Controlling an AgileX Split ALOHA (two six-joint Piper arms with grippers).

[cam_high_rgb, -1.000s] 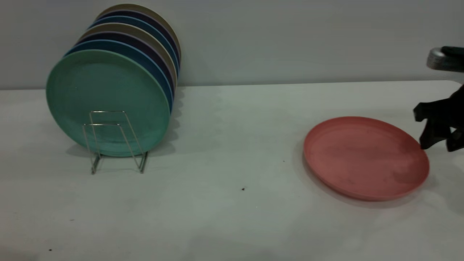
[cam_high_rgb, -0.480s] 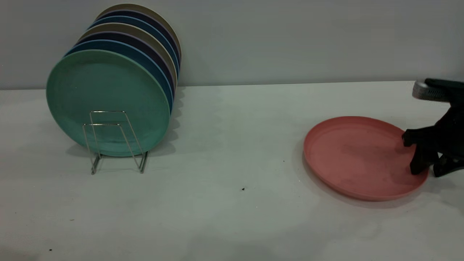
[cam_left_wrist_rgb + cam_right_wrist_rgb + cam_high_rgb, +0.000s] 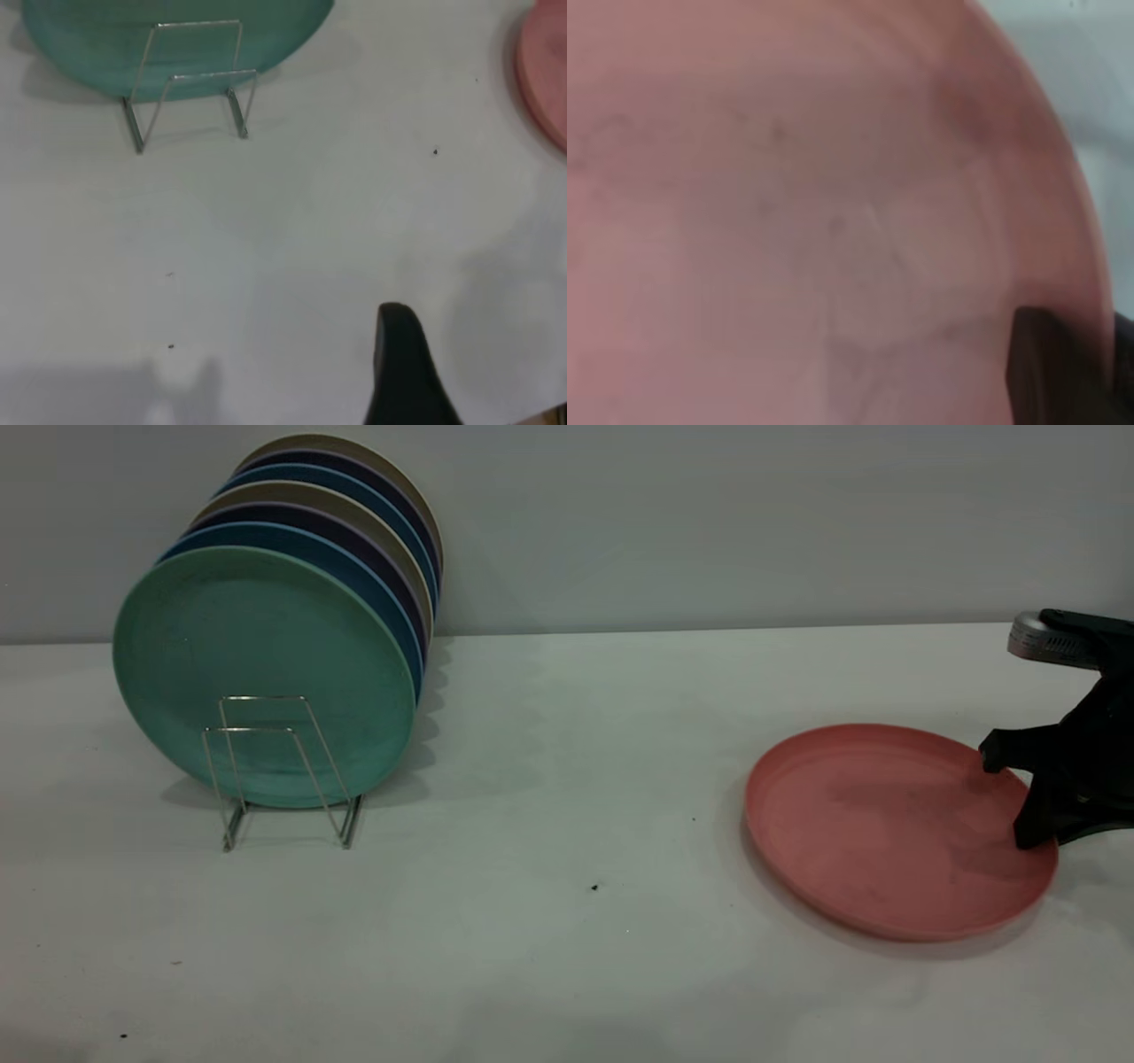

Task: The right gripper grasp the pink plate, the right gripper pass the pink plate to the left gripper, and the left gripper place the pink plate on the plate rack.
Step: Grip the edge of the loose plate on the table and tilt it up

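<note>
One round salmon-pink matte plate [image 3: 895, 833], faintly scuffed, lies on the white bench [image 3: 567, 921] at the right, its near-right rim clamped by the black right gripper [image 3: 1032, 815]. One thin silver wire rack [image 3: 283, 771] at the left holds seven upright plates, a teal-green plate [image 3: 257, 664] frontmost. The black left gripper's finger [image 3: 403, 372] stands apart from its mate.
</note>
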